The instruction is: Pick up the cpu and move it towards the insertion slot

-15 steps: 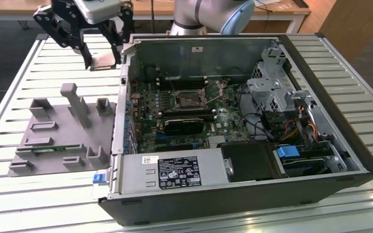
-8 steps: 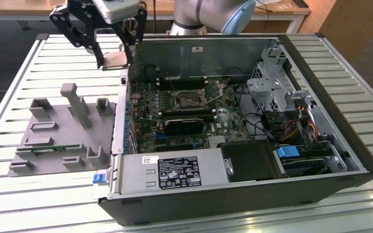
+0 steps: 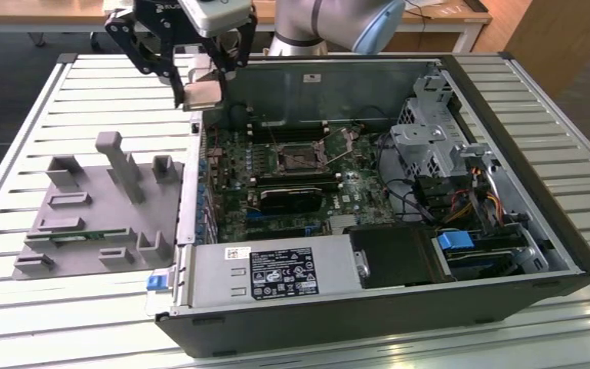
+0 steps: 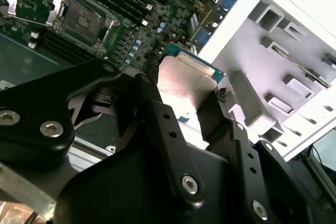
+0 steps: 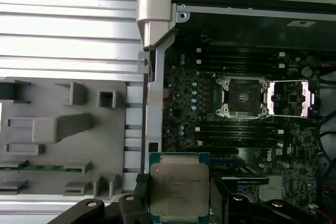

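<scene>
aloft, black gripper pinches the flat, square, silvery cpu by its edges.

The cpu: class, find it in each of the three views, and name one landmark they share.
Exterior view: the cpu hangs in the pincer above the case's edge, at the exterior view's left.
First wrist view: the cpu is held over the case wall.
Second wrist view: the cpu sits between the black fingers.
Shared landmark: the insertion slot.
</scene>
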Robot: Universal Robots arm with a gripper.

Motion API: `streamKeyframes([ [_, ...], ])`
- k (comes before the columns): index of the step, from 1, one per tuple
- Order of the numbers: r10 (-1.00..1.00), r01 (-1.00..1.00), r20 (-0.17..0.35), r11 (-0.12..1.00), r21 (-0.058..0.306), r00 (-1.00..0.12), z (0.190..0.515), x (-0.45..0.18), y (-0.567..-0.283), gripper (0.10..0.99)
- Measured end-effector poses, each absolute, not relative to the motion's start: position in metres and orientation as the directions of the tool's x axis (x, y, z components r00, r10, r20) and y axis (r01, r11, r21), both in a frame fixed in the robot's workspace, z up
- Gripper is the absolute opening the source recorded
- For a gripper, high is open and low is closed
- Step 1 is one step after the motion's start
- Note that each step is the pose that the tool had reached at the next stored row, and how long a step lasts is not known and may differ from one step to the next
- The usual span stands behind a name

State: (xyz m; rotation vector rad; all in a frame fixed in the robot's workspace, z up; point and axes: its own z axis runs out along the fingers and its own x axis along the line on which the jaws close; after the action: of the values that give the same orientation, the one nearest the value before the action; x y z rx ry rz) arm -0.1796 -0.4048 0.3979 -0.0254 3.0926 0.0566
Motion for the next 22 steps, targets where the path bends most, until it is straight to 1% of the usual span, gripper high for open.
streamKeyframes([
  [22, -0.015, -0.017, -0.048, 0.999, 0.036, -0.999, 0.398, -0.114, -0.405, 0.537],
])
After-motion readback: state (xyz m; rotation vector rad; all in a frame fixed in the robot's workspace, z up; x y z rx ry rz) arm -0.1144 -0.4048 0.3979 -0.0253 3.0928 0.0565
